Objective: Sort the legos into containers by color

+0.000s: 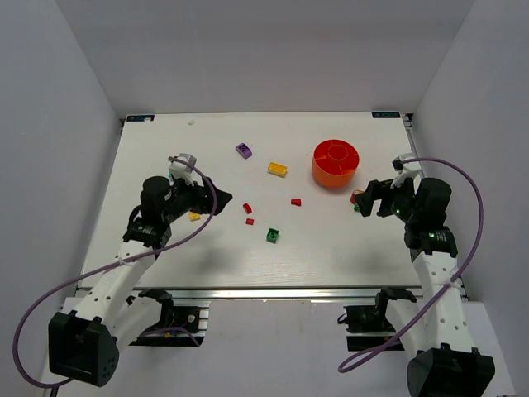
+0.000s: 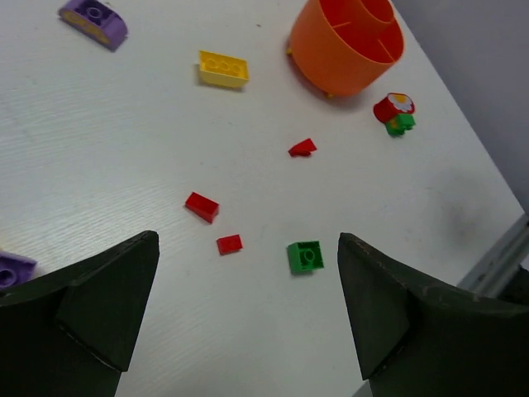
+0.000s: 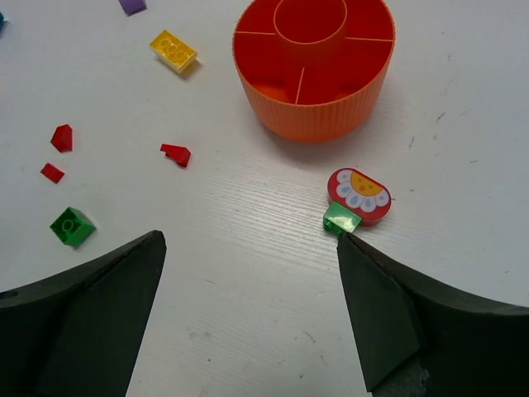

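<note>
The orange bowl [image 1: 335, 162] with a central cup and dividers stands at the back right; it also shows in the right wrist view [image 3: 312, 66], and the compartments that show hold nothing. Loose bricks lie on the table: purple [image 1: 244, 150], yellow [image 1: 277, 169], three small red ones [image 1: 247, 208], green [image 1: 272, 235]. A red flower piece on a green brick [image 3: 359, 197] lies just beyond my right gripper's [image 3: 248, 310] right finger. My right gripper [image 1: 364, 201] is open and empty. My left gripper [image 1: 213, 201] is open and empty, with the green brick [image 2: 305, 255] ahead of it.
A small yellow piece [image 1: 195, 216] lies by my left gripper. A purple piece [image 2: 12, 269] shows at the left edge of the left wrist view. White walls enclose the table on three sides. The near table edge [image 1: 273, 288] runs in front of the arm bases.
</note>
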### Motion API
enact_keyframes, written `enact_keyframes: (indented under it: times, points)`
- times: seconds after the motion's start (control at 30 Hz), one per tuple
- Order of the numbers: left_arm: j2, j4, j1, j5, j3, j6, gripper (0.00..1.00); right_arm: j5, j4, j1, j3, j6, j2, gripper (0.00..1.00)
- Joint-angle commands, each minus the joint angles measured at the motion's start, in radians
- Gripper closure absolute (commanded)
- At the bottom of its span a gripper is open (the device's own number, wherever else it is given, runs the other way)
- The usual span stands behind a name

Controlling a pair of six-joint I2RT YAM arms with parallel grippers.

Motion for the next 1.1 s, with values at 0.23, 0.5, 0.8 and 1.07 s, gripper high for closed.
enact_keyframes:
  times: [0.23,0.5,0.8,1.07]
  points:
    - [0.091,0.05,0.0,0.208,0.059,-0.073,0.02,-0.21,0.025,-0.025,-0.057,-0.201,-0.044,0.11]
    - [0.252,-0.054,-0.064,0.135,0.126,-0.078,0.28,-0.134,-0.016,-0.019,-0.088,-0.416,-0.041,0.11]
    - [0.482,-0.332,-0.271,-0.325,0.359,-0.083,0.36,-0.244,-0.021,-0.019,-0.073,-0.393,-0.052,0.14]
    - [0.757,-0.605,-0.42,-0.809,0.594,-0.368,0.28,-0.081,0.018,-0.021,-0.033,-0.215,0.017,0.83]
